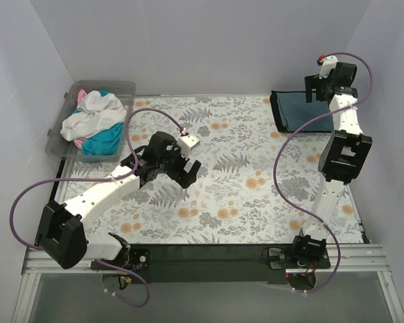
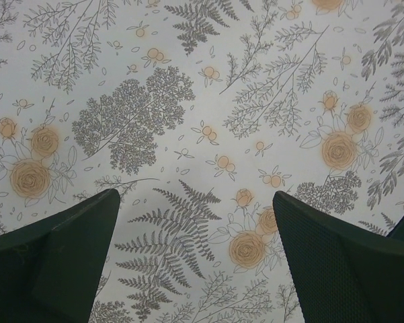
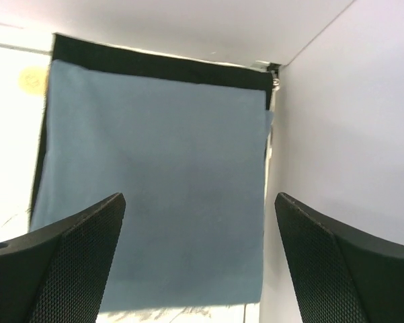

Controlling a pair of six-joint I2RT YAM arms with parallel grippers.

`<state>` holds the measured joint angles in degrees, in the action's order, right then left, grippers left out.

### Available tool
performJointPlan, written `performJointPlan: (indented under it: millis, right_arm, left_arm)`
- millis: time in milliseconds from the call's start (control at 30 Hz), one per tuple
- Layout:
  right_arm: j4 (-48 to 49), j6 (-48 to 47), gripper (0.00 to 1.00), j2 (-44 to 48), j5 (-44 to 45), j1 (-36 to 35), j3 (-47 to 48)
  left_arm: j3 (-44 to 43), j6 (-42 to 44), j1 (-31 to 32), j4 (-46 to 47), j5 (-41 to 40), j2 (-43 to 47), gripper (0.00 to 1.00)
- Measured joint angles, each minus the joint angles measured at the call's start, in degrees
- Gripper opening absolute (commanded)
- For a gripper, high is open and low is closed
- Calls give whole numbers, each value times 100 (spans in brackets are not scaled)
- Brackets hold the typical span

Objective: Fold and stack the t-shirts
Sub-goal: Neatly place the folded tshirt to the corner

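A folded slate blue-grey t-shirt (image 1: pixel 302 108) lies on a folded black t-shirt (image 1: pixel 277 113) at the far right corner of the table. It fills the right wrist view (image 3: pixel 154 182), with the black t-shirt's edge (image 3: pixel 161 64) showing behind it. My right gripper (image 1: pixel 319 86) hangs open above this stack, holding nothing (image 3: pixel 198 222). White (image 1: pixel 94 114), teal (image 1: pixel 102 140) and pink (image 1: pixel 82 94) t-shirts lie crumpled in a clear bin (image 1: pixel 124 87) at the far left. My left gripper (image 1: pixel 188 171) is open and empty over the bare floral cloth (image 2: pixel 195 215).
The floral table cloth (image 1: pixel 242 195) covers the table. White walls close in at the back and both sides; the right wall (image 3: pixel 349 134) stands right beside the stack. Purple cables loop from both arms.
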<state>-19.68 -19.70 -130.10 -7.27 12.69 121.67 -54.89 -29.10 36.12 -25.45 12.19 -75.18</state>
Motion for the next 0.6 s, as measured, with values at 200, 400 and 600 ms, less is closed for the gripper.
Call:
performJointPlan:
  millis: [200,400,600]
  right_arm:
    - [-616,-109,98,691,-459,-111,-271]
    - [-1307,-140,98,1912,-1086,-367,-1032]
    - [-2002,-155,98,2887,-1567,-503,-1998]
  left_arm:
    - [-199,-522,-457,-92,466,2,98]
    - [-837,-1119,-1113,-476,894,-199,98]
    - [-1178,-1394,-1875,-793,1353,-466,98]
